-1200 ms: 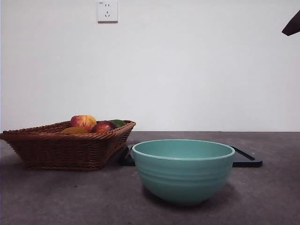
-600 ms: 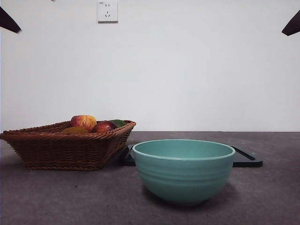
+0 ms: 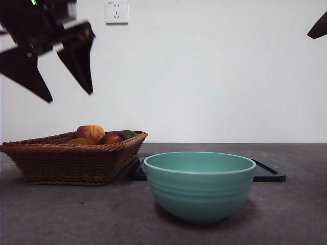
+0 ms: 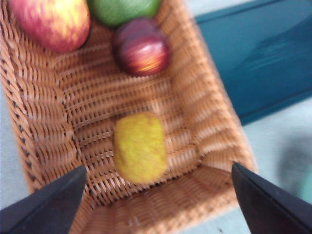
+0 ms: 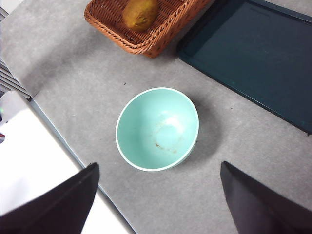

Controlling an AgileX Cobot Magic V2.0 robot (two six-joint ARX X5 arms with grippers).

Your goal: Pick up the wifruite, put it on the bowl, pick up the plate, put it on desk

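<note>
- The bowl [image 3: 199,185] sits nearest on the desk [image 3: 76,214], upright and empty; my right wrist view shows its inside [image 5: 157,128] with only a faint brownish mark near the bottom.
- Behind the bowl lies a dark tray [image 3: 268,173], flat on the desk; its near edge is hidden by the bowl in the front view.
- Just beside the tray stands the wicker basket [image 3: 71,158], its corner close against the tray's edge.
- The wifruite [image 4: 140,147] lies on the basket floor, alone at one end and apart from the other fruit.
- At the basket's other end are a streaked apple [image 4: 48,22], a dark red fruit [image 4: 141,51] and a green fruit [image 4: 122,9], close together.
- My left gripper [image 3: 64,84] hangs in the air above the basket, jaws spread wide and holding nothing, with the wifruite between them in my wrist view.
- My right gripper [image 5: 156,195] waits high over the bowl, jaws wide apart and holding nothing.
- On the far wall is a white socket [image 3: 117,12].
</note>
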